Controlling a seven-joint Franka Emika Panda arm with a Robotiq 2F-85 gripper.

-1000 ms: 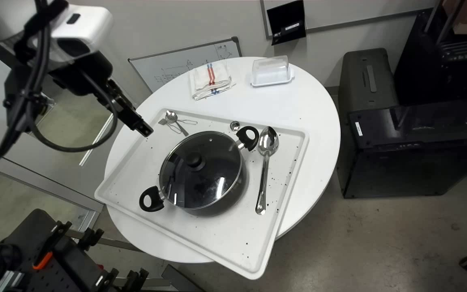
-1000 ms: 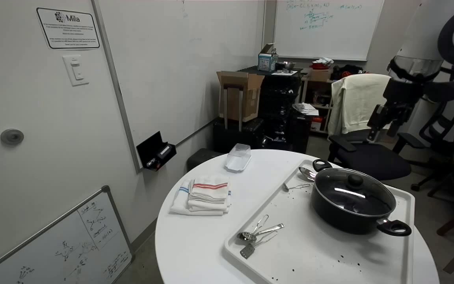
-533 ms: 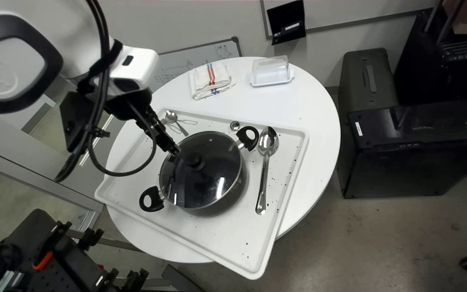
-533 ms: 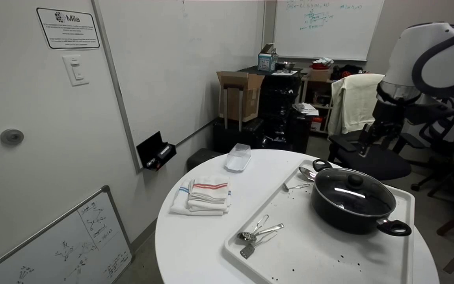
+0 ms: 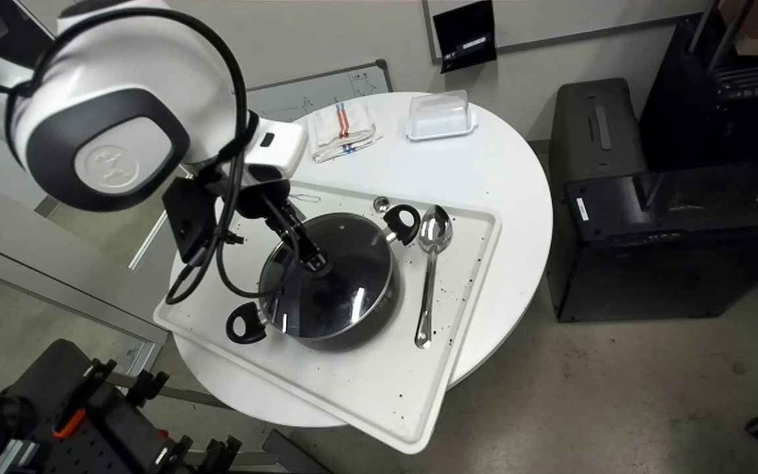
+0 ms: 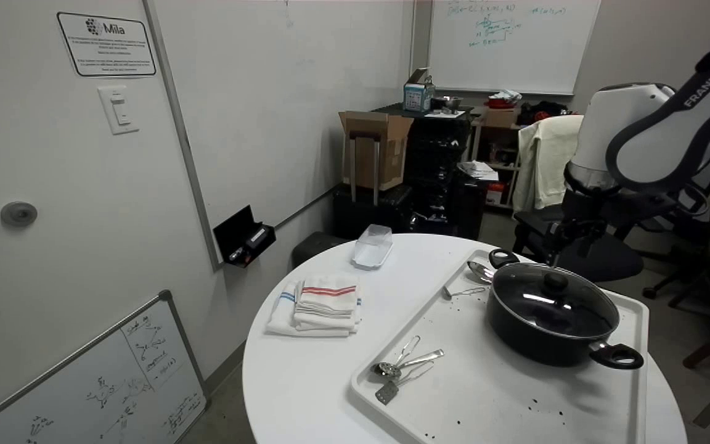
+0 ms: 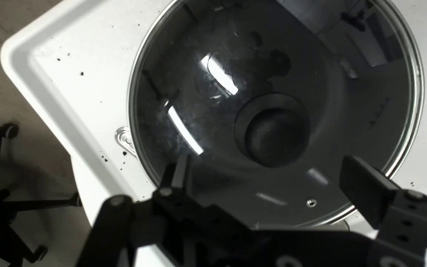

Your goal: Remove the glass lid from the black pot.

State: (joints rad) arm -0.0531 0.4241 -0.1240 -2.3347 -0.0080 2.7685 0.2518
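I see the black pot upright on the white tray on the bench, round, with a loop handle on each of two opposite sides. The glass lid covers it, seated level: dark and glossy, streaked with reflected light, slightly domed, metal-rimmed, a round black knob at its centre.

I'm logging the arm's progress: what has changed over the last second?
The open pincer has come lower and across toward the knob of the glass lid; nothing was taken hold of or let go. The lid, black pot, large spoon and folded towels stayed put.
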